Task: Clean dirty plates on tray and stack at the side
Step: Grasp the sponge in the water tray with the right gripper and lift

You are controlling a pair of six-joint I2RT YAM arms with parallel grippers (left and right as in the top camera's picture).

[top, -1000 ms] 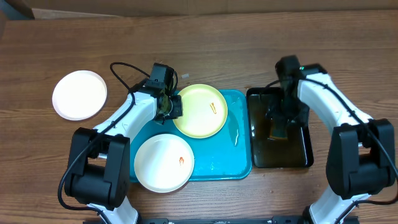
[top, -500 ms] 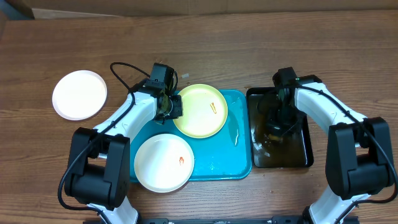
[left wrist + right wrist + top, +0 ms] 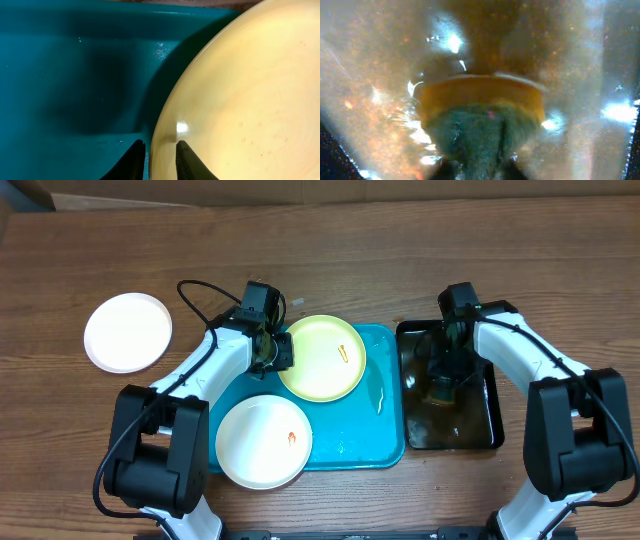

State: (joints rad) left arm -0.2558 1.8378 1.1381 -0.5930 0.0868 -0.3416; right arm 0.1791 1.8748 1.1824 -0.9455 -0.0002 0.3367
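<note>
A pale yellow-green plate with an orange smear lies at the back of the turquoise tray. My left gripper is shut on that plate's left rim; in the left wrist view the plate shows its rim between the two black fingers of my left gripper. A white plate with a red smear sits on the tray's front left corner. Another white plate lies on the table at far left. My right gripper is down in the murky water, shut on a yellow-and-green sponge.
The black tray of brown water stands right of the turquoise tray, almost touching it. Water drops lie on the turquoise tray's right half. A black cable loops behind the left arm.
The right gripper has dipped into the black tray and closed on the sponge, stirring the water. The left arm and all three plates have stayed put.
</note>
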